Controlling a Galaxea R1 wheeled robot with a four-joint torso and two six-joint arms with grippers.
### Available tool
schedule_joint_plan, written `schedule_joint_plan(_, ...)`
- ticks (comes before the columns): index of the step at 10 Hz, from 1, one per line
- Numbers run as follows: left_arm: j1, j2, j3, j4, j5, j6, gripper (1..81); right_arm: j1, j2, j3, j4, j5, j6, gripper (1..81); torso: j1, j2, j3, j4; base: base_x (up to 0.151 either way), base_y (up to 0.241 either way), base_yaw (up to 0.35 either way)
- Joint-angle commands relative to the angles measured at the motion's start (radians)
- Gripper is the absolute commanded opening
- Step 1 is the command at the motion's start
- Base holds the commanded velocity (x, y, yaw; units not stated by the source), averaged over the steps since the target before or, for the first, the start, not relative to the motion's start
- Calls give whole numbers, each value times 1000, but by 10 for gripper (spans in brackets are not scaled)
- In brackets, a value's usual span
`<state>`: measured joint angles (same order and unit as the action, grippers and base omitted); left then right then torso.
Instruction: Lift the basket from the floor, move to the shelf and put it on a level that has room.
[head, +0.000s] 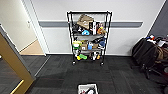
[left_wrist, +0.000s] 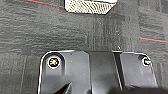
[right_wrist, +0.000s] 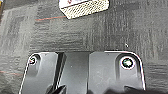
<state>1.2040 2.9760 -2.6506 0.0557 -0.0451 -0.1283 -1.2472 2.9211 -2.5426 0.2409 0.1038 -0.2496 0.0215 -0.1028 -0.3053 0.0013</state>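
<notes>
One basket on the carpet, one rack ahead, nothing lifted yet

Head view: a single basket sits on the floor right in front of the robot, probably within reach for a two-armed lift; one shelf stands against the wall well beyond it, its lower tiers crowded and the top level seemingly bare, which suits a basket. Left wrist view: the basket's woven side lies on the carpet just past the arm's dark plate; whether the left jaws are spread or pressed together cannot be told. Right wrist view: the same basket, apart from the arm; the right jaws likewise cannot be told
</notes>
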Motion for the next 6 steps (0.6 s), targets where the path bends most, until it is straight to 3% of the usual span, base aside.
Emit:
schedule_joint_plan(1, -65, -4, 3, -8, 42, 3, 811, 62, -9, 6, 6, -55, 1, 811, 0, 0, 0, 0, 74, 0, 0)
schedule_joint_plan(6, -51, -12, 3, -13, 42, 3, 811, 62, -14, -7, 6, -55, 0, 811, 0, 0, -1, 0, 74, 0, 0)
